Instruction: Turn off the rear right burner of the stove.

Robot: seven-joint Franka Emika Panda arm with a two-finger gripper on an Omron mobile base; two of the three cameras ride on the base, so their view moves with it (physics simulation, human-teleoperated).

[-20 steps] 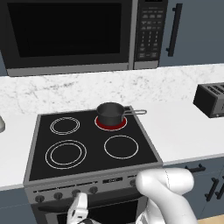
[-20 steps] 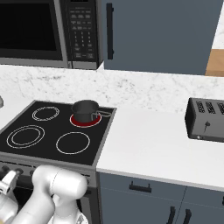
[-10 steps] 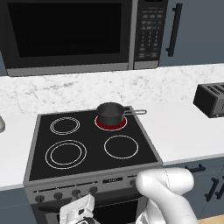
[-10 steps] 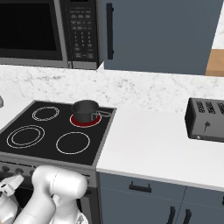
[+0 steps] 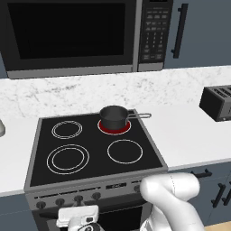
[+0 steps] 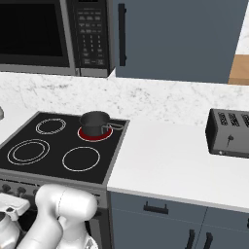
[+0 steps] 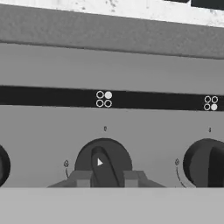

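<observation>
While the hand (image 5: 76, 219) sits low before the stove (image 5: 94, 155), against its grey front panel's row of knobs, whether it is released or clenched I cannot tell. Left to right on the black glass, two white-outlined rings (image 5: 67, 129) are unlit, then the rear right burner (image 5: 114, 128) glows red under a small dark saucepan (image 5: 113, 117), its contents not visible. A dark toaster (image 6: 228, 133) stands on the white bench (image 6: 170, 165) well to the right.
</observation>
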